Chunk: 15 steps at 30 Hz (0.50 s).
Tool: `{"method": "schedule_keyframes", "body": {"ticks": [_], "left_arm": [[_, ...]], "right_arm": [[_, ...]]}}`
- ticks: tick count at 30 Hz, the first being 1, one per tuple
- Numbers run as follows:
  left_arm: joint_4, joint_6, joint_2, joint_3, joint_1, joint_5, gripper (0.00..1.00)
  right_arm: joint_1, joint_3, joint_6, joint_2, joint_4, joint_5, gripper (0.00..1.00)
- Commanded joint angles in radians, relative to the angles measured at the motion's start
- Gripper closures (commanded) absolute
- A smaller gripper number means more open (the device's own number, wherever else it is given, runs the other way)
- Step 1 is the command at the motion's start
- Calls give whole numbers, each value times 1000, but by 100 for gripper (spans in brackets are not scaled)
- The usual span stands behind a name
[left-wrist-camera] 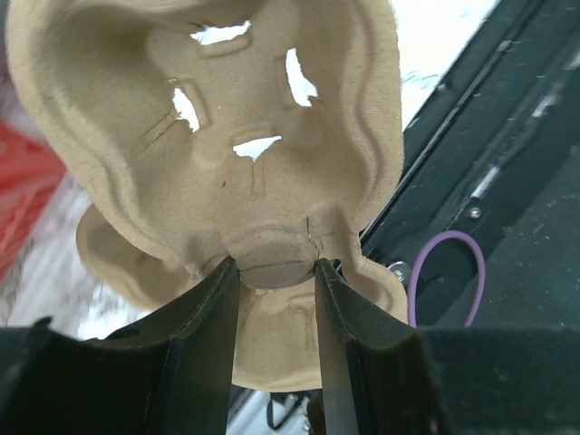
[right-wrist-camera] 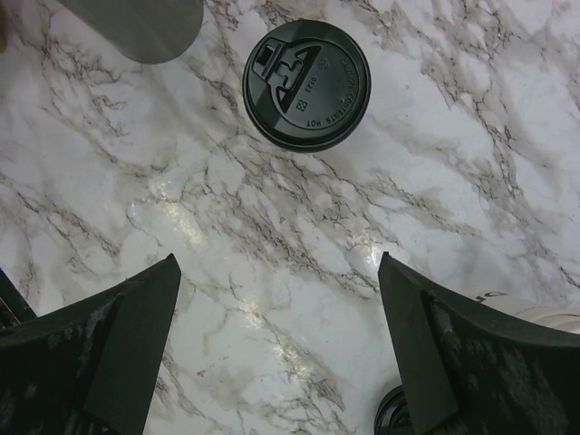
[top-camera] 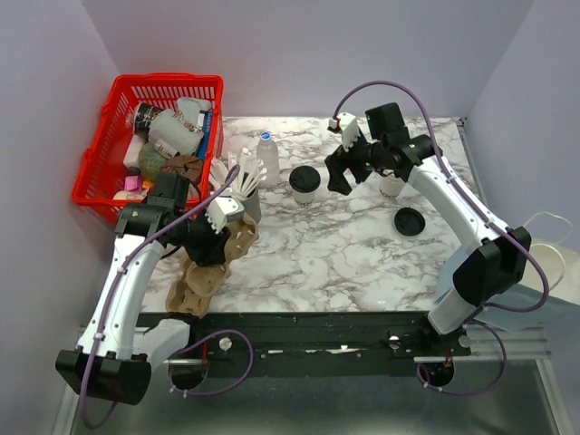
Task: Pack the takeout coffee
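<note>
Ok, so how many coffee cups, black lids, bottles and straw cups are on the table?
Coffee cups: 2, the lidded cup and the half-hidden cup
Black lids: 2, the fitted lid and the loose lid
Water bottle: 1
Grey straw cup: 1
Total: 6

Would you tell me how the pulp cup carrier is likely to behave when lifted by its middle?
Probably light: the left end effector holds the cup carrier by one small central pinch. Its thin moulded walls with cut-out slots may flex or sag away from that grip. The rough fibre surface likely resists slipping.
</note>
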Motion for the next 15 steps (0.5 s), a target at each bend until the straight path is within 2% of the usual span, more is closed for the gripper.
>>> {"method": "schedule_keyframes", "body": {"ticks": [1, 6, 8, 15], "left_arm": [[-15, 66, 75, -5, -68, 124, 74], [124, -10, 141, -57, -204, 75, 75], [233, -89, 159, -91, -261, 42, 76], [467, -250, 291, -174, -306, -160, 74]], "right_arm": [[1, 39, 15, -30, 4, 8, 1], [-2, 61, 6, -62, 10, 60, 1], [-7, 88, 4, -82, 10, 77, 1], [-14, 251, -17, -123, -47, 110, 1]]}}
